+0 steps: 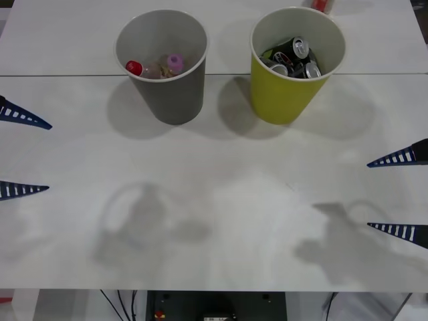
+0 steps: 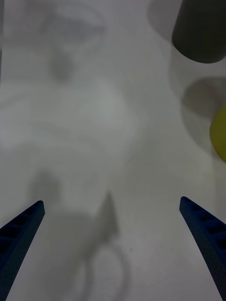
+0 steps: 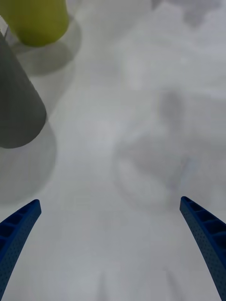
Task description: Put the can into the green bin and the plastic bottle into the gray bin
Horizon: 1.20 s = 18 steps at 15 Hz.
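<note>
The gray bin stands at the back left of the white table. Inside it lies the plastic bottle with its red cap, beside a pink-capped item. To its right stands the green bin, holding several dark cans. My left gripper is open at the left edge with nothing between its fingers. My right gripper is open at the right edge, also holding nothing. The left wrist view shows the gray bin and green bin beyond my open left gripper. The right wrist view shows the gray bin and green bin beyond my open right gripper.
A seam runs across the table behind the bins' bases. A small red object sits at the far edge behind the green bin. Arm shadows lie on the bare tabletop between the grippers.
</note>
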Tool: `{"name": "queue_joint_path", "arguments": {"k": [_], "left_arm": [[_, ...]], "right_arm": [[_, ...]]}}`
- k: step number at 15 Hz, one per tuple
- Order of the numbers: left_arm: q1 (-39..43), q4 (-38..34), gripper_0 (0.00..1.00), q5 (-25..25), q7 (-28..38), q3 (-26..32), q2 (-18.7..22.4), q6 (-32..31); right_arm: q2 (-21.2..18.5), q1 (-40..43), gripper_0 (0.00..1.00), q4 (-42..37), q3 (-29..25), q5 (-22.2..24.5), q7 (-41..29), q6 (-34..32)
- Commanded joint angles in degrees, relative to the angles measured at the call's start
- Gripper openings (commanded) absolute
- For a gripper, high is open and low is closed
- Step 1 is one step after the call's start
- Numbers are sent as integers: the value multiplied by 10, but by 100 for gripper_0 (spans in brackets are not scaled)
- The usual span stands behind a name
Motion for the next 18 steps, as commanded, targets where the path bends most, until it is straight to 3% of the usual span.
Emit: {"name": "queue_joint_path", "arguments": {"k": [1,4,10,18], "left_arm": [[24,-2,100,-7,-46,9,-24,-8],[39,-3,100,-20,-89,9,-46,-9],[52,-27,100,-39,-109,9,-82,-21],[53,-33,100,-52,-118,2,-83,-33]], "right_arm": [[0,0,100,0,0,0,0,0],[0,0,100,0,0,0,0,0],[0,0,100,0,0,0,0,0],[0,0,100,0,0,0,0,0]]}}
